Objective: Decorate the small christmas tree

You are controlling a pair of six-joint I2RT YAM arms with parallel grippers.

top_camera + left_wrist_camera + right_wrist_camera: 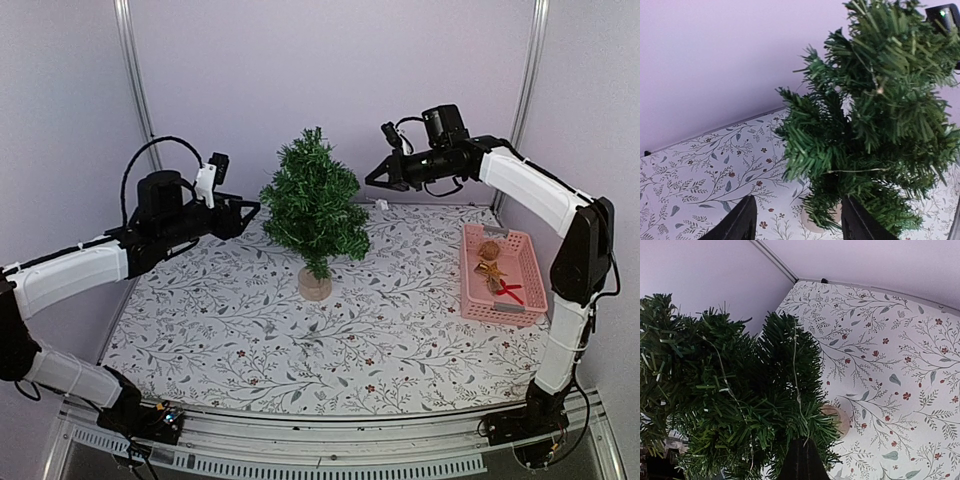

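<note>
The small christmas tree [313, 205] stands mid-table on its round wooden base [314, 285]. A thin pale light wire [796, 375] is draped over its branches; it also shows in the left wrist view [855, 171]. My right gripper [373, 179] is level with the tree's upper right side. In the right wrist view [802, 444] its jaws are closed, with the wire's end running into the tip. My left gripper [246, 212] hovers by the tree's left side. Its fingers [745, 220] are wide apart and empty, and the lower branches [840, 200] lie beyond them.
A pink basket [530, 262] at the right edge holds a brown ball ornament [489, 250], a tan figure [489, 271] and a red ribbon [510, 292]. A small white object [382, 204] hangs just right of the tree, below my right gripper. Lilac walls enclose the floral tablecloth [230, 330].
</note>
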